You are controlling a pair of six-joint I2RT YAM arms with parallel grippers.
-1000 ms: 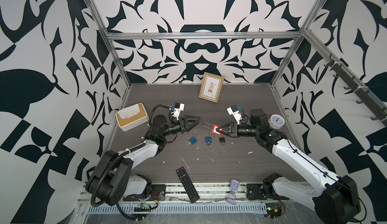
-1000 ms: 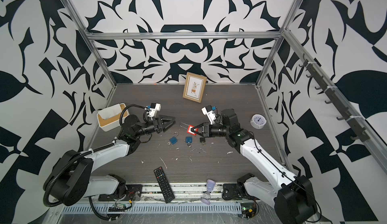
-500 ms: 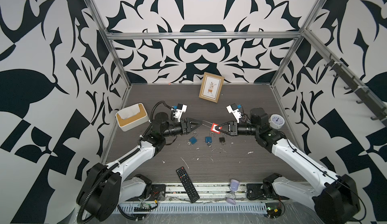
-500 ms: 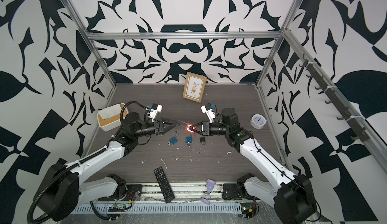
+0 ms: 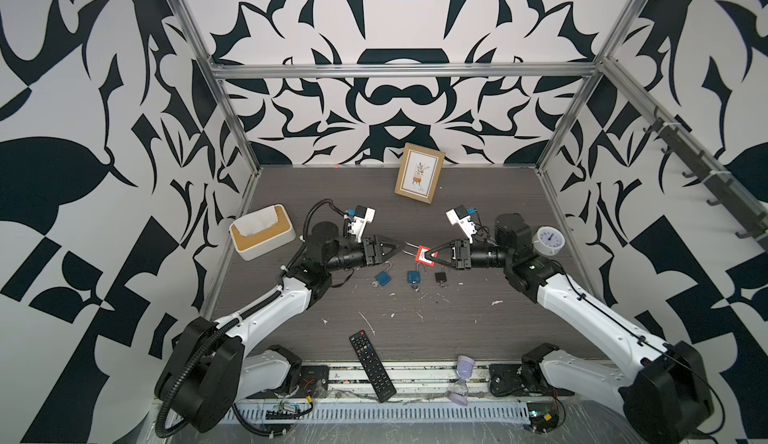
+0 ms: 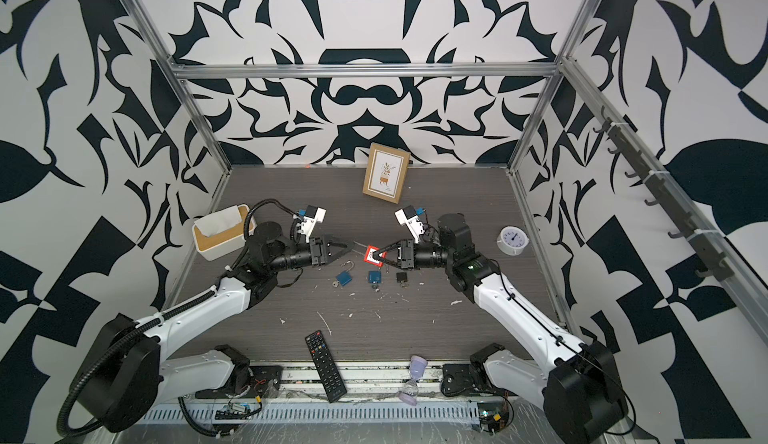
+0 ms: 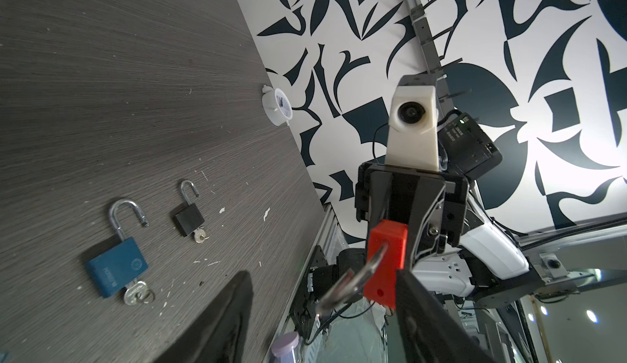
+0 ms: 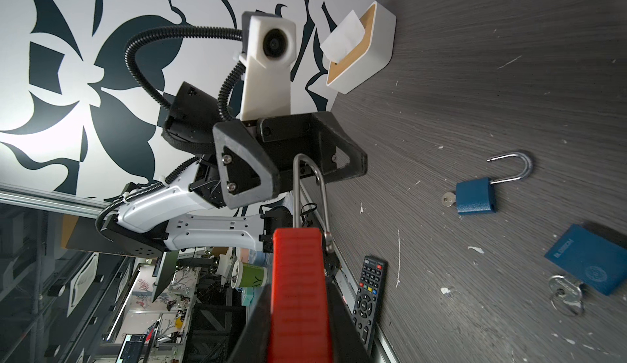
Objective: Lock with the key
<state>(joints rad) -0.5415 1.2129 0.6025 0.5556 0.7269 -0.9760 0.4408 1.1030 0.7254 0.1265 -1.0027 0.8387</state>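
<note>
— So, where is the red padlock (image 6: 371,255) right now?
— Up in the air, over the tabletop (image 5: 457,330), between the two arms. The right gripper (image 5: 431,255) is squeezed tight on its red body and holds it out.
— And the left gripper (image 5: 400,248)?
— Its jaws are spread apart and grab nothing. The shiny metal loop (image 8: 294,191) of the padlock pokes in between them.
— Is the loop shut?
— I think not. One leg goes into the red body, and the other leg looks like it sits beside it, out of its hole.
— So what step is this?
— Getting the loop pushed shut, I think. Next the left gripper should pinch the loop, line the free leg up with its hole, and press it in while the right gripper holds firm.
— Where is the key?
— I cannot see a key for the red one. Two blue padlocks (image 7: 117,266) and a small black padlock (image 7: 188,220) lie open on the tabletop, each with a key (image 7: 135,291) stuck in it.
</note>
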